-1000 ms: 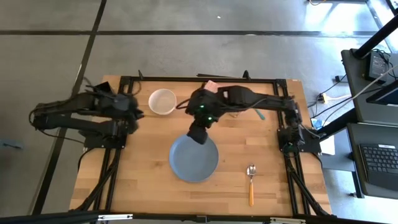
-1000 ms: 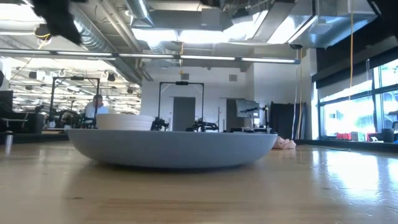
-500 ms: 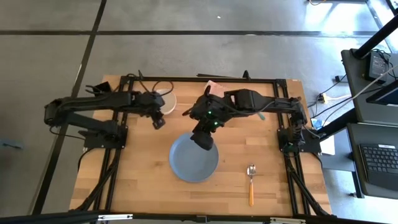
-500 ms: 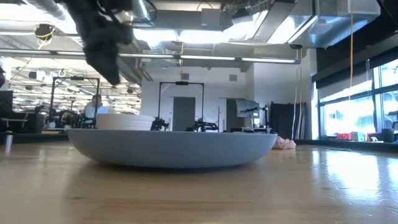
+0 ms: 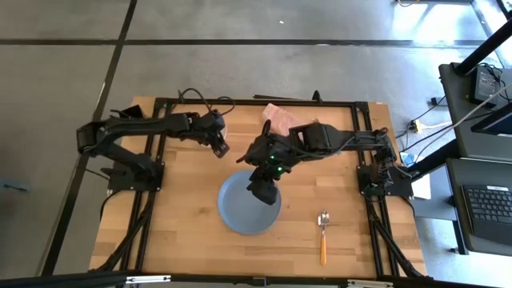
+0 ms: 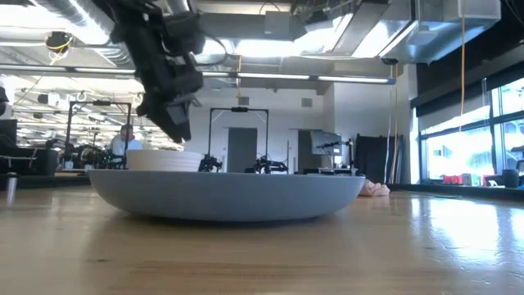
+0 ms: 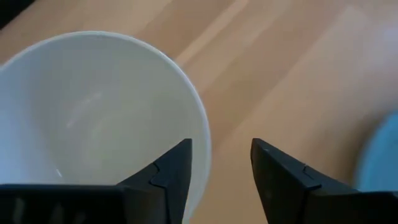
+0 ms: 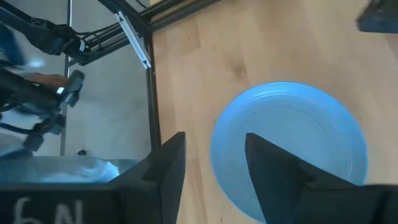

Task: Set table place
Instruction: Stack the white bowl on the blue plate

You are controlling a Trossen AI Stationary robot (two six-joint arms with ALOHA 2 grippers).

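Note:
The round grey-blue plate [image 5: 246, 218] lies flat on the table [image 5: 184, 216], near its middle. The white bowl [image 7: 93, 112] stands on the table behind it [image 6: 160, 157]; in the high view my left arm covers most of it. My left gripper [image 5: 220, 148] is open just above the bowl's rim [image 7: 200, 127], one finger over the bowl's inside and one over the table beside it. My right gripper [image 5: 262, 192] is open and empty above the plate's far part. The orange-handled spoon [image 5: 322, 238] lies at the near right. The fork is hidden.
A pink thing [image 5: 280, 117] lies at the table's far edge. The black frame [image 5: 240, 102] runs round the tabletop. Bare wood shows at the near left [image 5: 180, 232] and between the plate and the spoon [image 5: 300, 204].
My left gripper has swung toward the table's right edge and come down over the white bowl. My right gripper has gone a little toward the near edge, farther over the plate. The plate and the bowl have stayed put.

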